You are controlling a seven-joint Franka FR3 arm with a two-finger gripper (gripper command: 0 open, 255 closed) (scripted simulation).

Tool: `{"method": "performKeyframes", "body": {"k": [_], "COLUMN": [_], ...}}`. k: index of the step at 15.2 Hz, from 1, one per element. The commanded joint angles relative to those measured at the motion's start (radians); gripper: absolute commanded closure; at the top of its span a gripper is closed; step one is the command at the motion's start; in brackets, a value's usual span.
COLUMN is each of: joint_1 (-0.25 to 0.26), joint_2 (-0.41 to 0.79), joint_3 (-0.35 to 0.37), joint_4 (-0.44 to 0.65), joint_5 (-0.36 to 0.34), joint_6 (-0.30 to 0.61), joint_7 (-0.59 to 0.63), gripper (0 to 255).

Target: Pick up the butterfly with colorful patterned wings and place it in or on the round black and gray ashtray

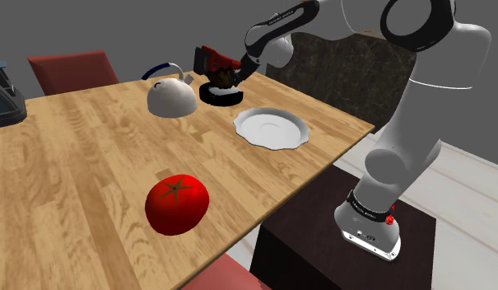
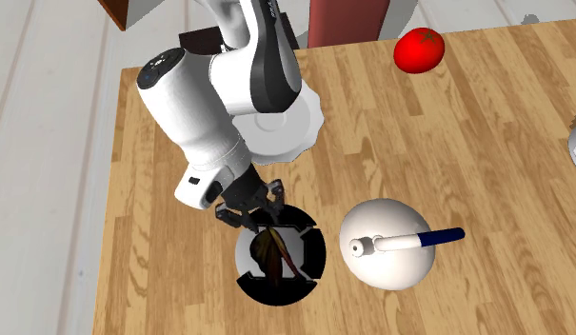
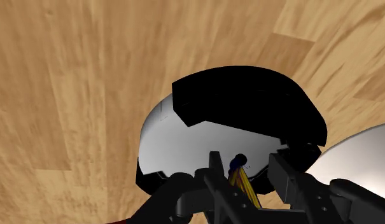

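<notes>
Gripper (image 2: 254, 211) hangs over the round black and grey ashtray (image 2: 312, 249) on the table (image 1: 90, 165), fingers spread apart; the butterfly (image 2: 270, 255) sits inside the ashtray, between them, ungrasped

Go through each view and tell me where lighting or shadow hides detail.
Shoulder view: the table is evenly lit, but the tool is a dark clump over the ashtray. Second exterior view: the butterfly reads dim against the ashtray's grey bowl. Wrist view: the ashtray's rim is flat black, no shading on it.
</notes>
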Motion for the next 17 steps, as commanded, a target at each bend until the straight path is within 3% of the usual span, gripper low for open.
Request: {"method": "performKeyframes", "body": {"k": [1,5,9,17], "joint_1": [0.000,0.000,-0.020,-0.019], "joint_2": [0.000,0.000,-0.120,-0.120], "joint_3": [0.000,0.000,-0.014,-0.015], "joint_4": [0.000,0.000,-0.040,-0.040], "joint_5": [0.000,0.000,-0.001,-0.001], "joint_6": [0.000,0.000,-0.087,-0.087], "joint_7": [0.000,0.000,0.003,0.003], "gripper": [0,0,0,0]}}
